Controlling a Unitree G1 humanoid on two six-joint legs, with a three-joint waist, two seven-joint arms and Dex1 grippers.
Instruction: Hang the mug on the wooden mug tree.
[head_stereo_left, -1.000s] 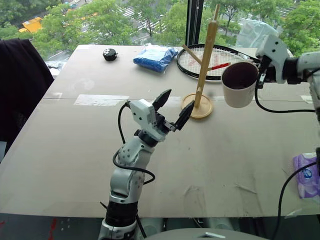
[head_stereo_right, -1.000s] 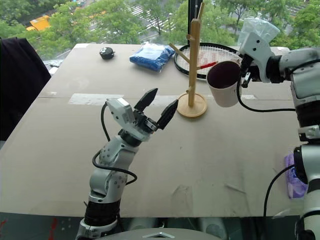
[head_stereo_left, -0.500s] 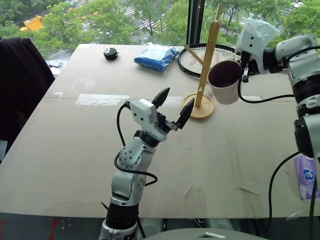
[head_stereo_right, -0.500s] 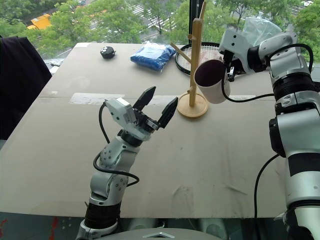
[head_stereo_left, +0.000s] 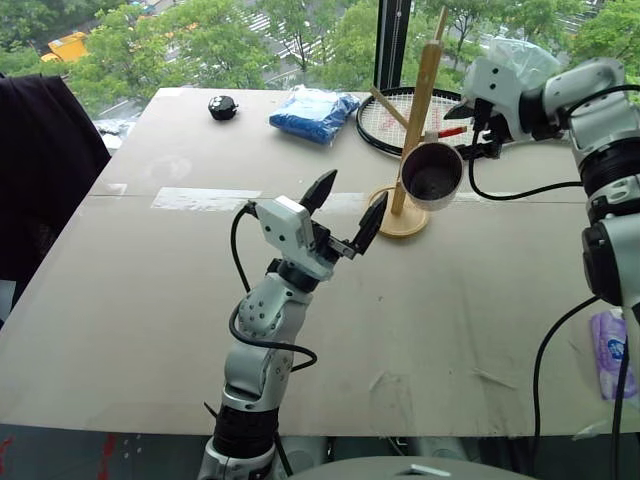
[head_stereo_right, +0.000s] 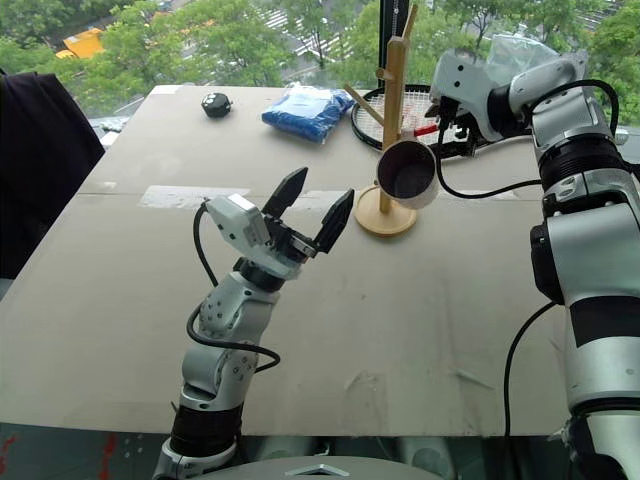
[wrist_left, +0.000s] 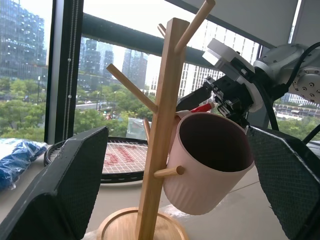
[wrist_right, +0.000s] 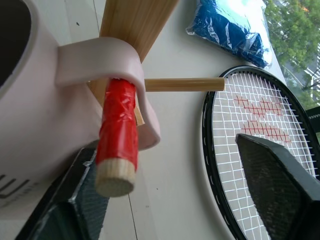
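The white mug (head_stereo_left: 432, 177), dark inside, hangs by its loop handle (wrist_right: 107, 60) on a red-taped peg (wrist_right: 116, 130) of the wooden mug tree (head_stereo_left: 415, 110). The tree stands on its round base (head_stereo_left: 388, 222) near the table's far side. My right gripper (head_stereo_left: 468, 130) is open just behind the mug, one finger on each side of the handle and apart from it. My left gripper (head_stereo_left: 350, 205) is raised in front of the tree, open and holding nothing. The mug tilts with its mouth towards me.
A tennis racket (head_stereo_left: 380, 120) lies behind the tree, with a blue packet (head_stereo_left: 310, 110) and a small black object (head_stereo_left: 221, 106) further left. A purple tissue packet (head_stereo_left: 612, 350) sits at the right edge. Dark cloth (head_stereo_left: 40, 170) hangs beyond the left edge.
My right gripper carried the mug leftwards to the tree, slid its handle over the red-taped peg and opened. The left arm kept still.
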